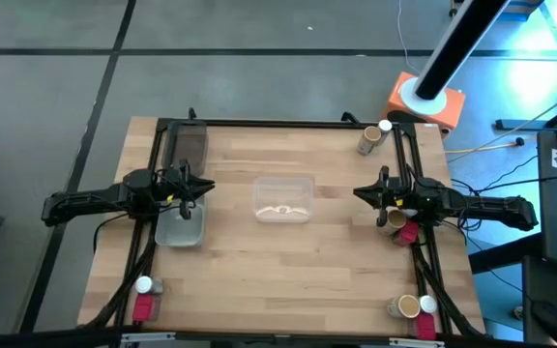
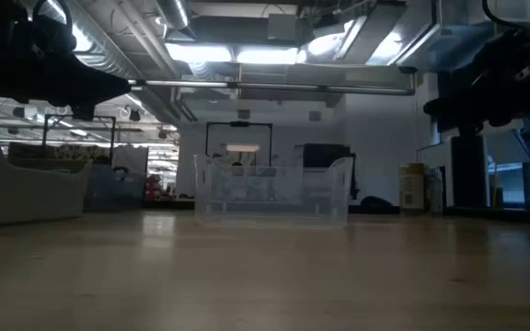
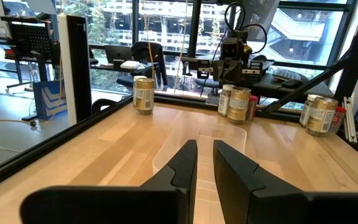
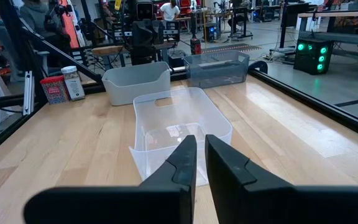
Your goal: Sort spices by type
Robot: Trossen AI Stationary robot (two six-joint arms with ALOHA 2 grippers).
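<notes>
Wooden table [image 1: 298, 261] holds spices [image 1: 371, 140] scattered at its corners, none sorted yet; between closed, empty left claw [image 1: 201, 188] and right claw [image 1: 364, 193], the clear tray [image 1: 283, 198] waits.

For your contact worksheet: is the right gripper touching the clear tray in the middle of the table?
Apart. The high view shows bare wood between the right gripper and the clear tray.

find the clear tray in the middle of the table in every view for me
High view: clear tray at the table's centre, between both arms.
Low view: dead centre, standing on the tabletop.
Left wrist view: only its faint rim ahead of the fingers.
Right wrist view: just beyond the fingers.
Shared landmark: the black rail edging the table.
</notes>
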